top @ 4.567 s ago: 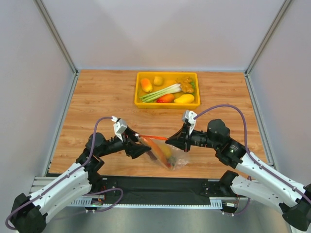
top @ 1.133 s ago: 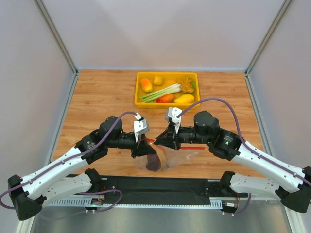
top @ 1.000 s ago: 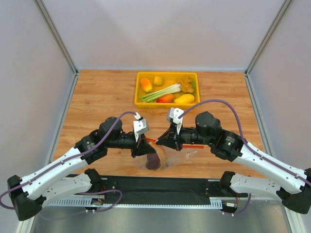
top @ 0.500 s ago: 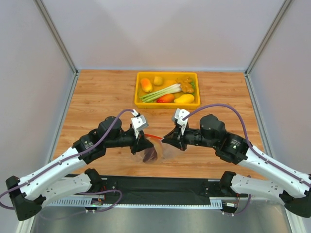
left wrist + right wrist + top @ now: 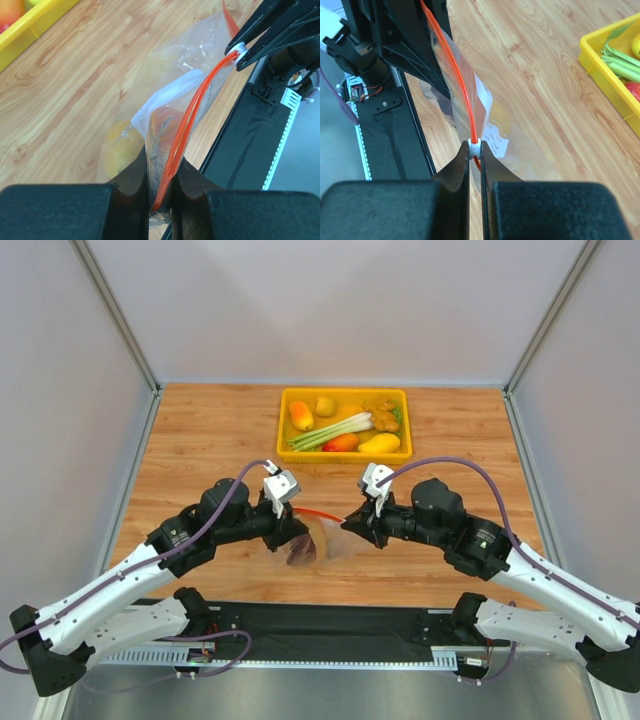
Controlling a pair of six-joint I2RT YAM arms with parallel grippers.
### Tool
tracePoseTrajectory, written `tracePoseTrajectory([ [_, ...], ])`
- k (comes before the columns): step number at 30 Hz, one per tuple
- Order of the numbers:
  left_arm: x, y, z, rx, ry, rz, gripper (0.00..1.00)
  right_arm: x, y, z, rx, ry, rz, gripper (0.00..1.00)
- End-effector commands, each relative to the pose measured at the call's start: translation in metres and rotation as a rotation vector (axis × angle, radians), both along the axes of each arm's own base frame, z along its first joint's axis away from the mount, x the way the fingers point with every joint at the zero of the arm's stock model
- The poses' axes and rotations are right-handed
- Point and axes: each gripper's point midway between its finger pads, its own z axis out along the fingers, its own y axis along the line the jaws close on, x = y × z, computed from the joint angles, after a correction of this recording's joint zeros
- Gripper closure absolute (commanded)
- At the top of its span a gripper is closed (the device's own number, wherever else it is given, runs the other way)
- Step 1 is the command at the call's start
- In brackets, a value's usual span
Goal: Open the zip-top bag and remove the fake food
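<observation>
The zip-top bag (image 5: 322, 537) is held up between both arms, lower middle of the overhead frame, with the fake food (image 5: 302, 552) inside. The left tool (image 5: 296, 536) is clamped on its red-orange zip strip (image 5: 187, 125). The right tool (image 5: 348, 527) is pinched tight on the white slider tab (image 5: 474, 145). A yellow tray (image 5: 345, 454) sits farther up the desk (image 5: 200, 440).

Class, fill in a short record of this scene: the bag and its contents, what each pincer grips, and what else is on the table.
Bag: clear plastic, toy food inside
Left pincer: shut on the red-orange zip strip
Right pincer: shut on the white slider tab
Table: wooden, yellow tray of toy vegetables at the far side
</observation>
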Motion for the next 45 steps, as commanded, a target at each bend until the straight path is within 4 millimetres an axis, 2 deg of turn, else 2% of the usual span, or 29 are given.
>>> tracePoseTrajectory([
  [1, 0.027, 0.029, 0.008, 0.048, -0.041, 0.202, 1.00, 0.008, -0.017, -0.006, -0.032, -0.006, -0.072, 1.00],
  [7, 0.038, 0.051, 0.009, 0.076, -0.049, 0.320, 1.00, 0.022, -0.026, -0.019, -0.047, 0.015, -0.130, 1.00],
  [19, 0.051, 0.081, 0.006, 0.111, -0.021, 0.464, 1.00, 0.042, -0.047, -0.042, -0.072, 0.086, -0.253, 1.00],
  [33, 0.063, 0.116, 0.003, 0.168, -0.013, 0.625, 1.00, 0.058, -0.070, -0.058, -0.127, 0.131, -0.401, 1.00],
  [35, 0.062, 0.115, 0.002, 0.169, -0.018, 0.611, 1.00, 0.058, -0.069, -0.058, -0.129, 0.133, -0.398, 1.00],
  [40, 0.049, 0.083, 0.015, 0.072, -0.029, 0.418, 1.00, 0.049, -0.059, -0.048, -0.093, 0.136, -0.323, 1.00],
  [42, 0.039, 0.068, 0.015, 0.060, -0.013, 0.307, 1.00, 0.046, -0.055, -0.040, -0.071, 0.118, -0.291, 0.93],
  [43, 0.036, 0.063, 0.014, 0.062, -0.003, 0.270, 1.00, 0.045, -0.053, -0.034, -0.060, 0.110, -0.274, 0.86],
  [44, 0.032, 0.059, 0.014, 0.060, 0.005, 0.234, 1.00, 0.042, -0.050, -0.030, -0.047, 0.106, -0.246, 0.77],
  [45, 0.025, 0.051, 0.012, 0.054, 0.029, 0.171, 1.00, 0.041, -0.048, -0.025, -0.038, 0.092, -0.227, 0.59],
])
